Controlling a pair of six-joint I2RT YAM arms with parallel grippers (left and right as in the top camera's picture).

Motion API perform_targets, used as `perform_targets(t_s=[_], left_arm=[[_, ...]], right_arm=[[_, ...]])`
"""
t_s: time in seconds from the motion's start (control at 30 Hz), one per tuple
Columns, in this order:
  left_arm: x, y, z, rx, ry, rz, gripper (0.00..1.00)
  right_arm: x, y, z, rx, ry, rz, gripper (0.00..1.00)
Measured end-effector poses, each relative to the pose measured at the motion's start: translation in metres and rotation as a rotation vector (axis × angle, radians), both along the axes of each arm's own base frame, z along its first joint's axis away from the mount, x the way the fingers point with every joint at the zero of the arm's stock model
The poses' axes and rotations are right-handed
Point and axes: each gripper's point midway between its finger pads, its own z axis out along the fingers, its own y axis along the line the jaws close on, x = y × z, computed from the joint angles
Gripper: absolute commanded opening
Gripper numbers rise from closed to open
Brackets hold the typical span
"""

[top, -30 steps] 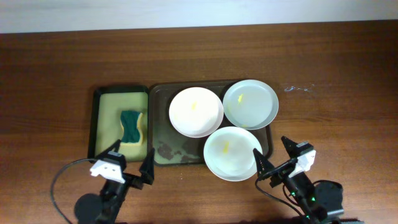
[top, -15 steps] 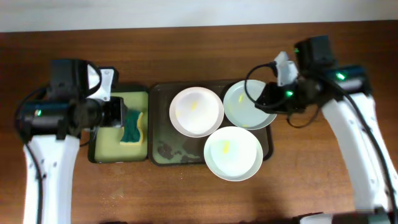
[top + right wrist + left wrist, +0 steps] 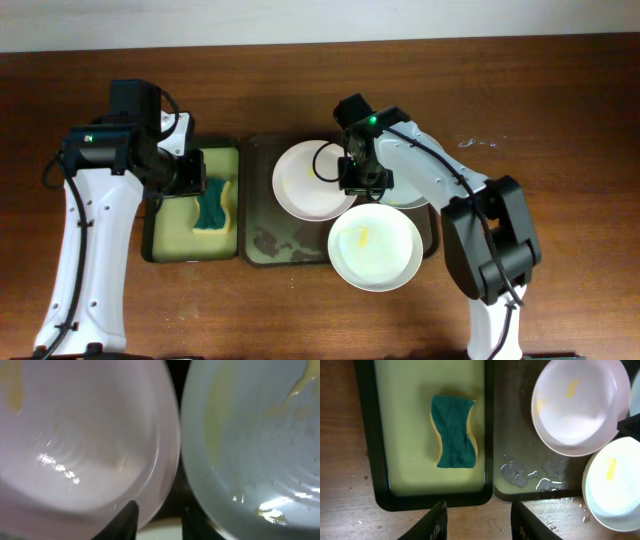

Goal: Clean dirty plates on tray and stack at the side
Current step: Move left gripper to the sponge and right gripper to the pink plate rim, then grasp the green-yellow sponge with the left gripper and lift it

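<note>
Both arms have come up from their folded rest at the near edge of the bench [image 3: 560,100] and have split the work. The left pincer [image 3: 192,172] has settled over the small tray [image 3: 165,215], high above the sponge [image 3: 210,203]. Its wrist view shows the fingers spread and empty, with the sponge lying flat and untouched.

The right pincer [image 3: 358,180] has swung in from the far-right corner of the tray [image 3: 262,245]. It now hangs low over the gap where the far-left plate [image 3: 305,185] and the far-right plate [image 3: 250,435] nearly meet. Its fingers are closing around that gap and pinch nothing.

All three plates lie on the tray, each with a yellow smear. The near plate [image 3: 375,250] overhangs the tray's front edge. None has shifted.

So the reach is done but no grasp has been made. The likely next step is for the right pincer to close on the far-left plate's rim while the left one takes the sponge. No plate is clean or stacked yet, so the task has barely begun.
</note>
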Motion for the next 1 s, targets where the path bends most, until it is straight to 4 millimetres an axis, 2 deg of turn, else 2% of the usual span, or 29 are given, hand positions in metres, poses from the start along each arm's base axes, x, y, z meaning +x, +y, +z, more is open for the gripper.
perform_targets(t_s=[0.07,0.17,0.23,0.4,0.47,0.73,0.77,0.8,0.87,0.9,0.97,1.0], left_arm=[[0.0,0.003,0.0,0.012,0.0,0.014,0.4],[0.001,0.004,0.0,0.016,-0.002,0.019,0.42],[0.001,0.004,0.0,0.017,-0.002,0.019,0.45],[0.001,0.004,0.0,0.02,-0.002,0.02,0.49],[0.001,0.004,0.0,0.02,-0.002,0.02,0.5],[0.006,0.011,0.001,0.047,-0.02,0.063,0.54],[0.006,0.013,0.001,0.054,-0.019,0.077,0.55],[0.006,0.013,0.001,0.057,-0.02,0.08,0.56],[0.007,0.015,0.001,0.062,-0.025,0.096,0.58],[0.01,0.017,0.002,0.069,-0.034,0.115,0.59],[0.013,0.02,0.003,0.08,-0.048,0.143,0.59],[0.014,0.021,0.002,0.082,-0.049,0.149,0.59]], right_arm=[[0.005,-0.001,-0.003,-0.013,-0.015,-0.015,0.23],[0.014,0.0,-0.003,-0.009,-0.056,-0.02,0.12],[0.016,0.0,-0.003,-0.015,-0.065,-0.021,0.1],[0.019,0.0,-0.002,-0.013,-0.076,-0.022,0.09],[0.021,0.001,-0.002,-0.01,-0.086,-0.022,0.04],[0.022,0.002,-0.003,-0.002,-0.089,-0.021,0.04],[0.021,0.003,-0.003,0.001,-0.087,-0.021,0.05],[0.021,0.004,-0.003,0.004,-0.086,-0.017,0.11],[0.021,0.005,-0.003,0.011,-0.087,0.005,0.34],[0.021,0.006,-0.003,0.016,-0.091,0.026,0.42],[0.023,0.008,-0.003,0.024,-0.097,0.043,0.43],[0.025,0.009,-0.002,0.028,-0.108,0.046,0.4]])
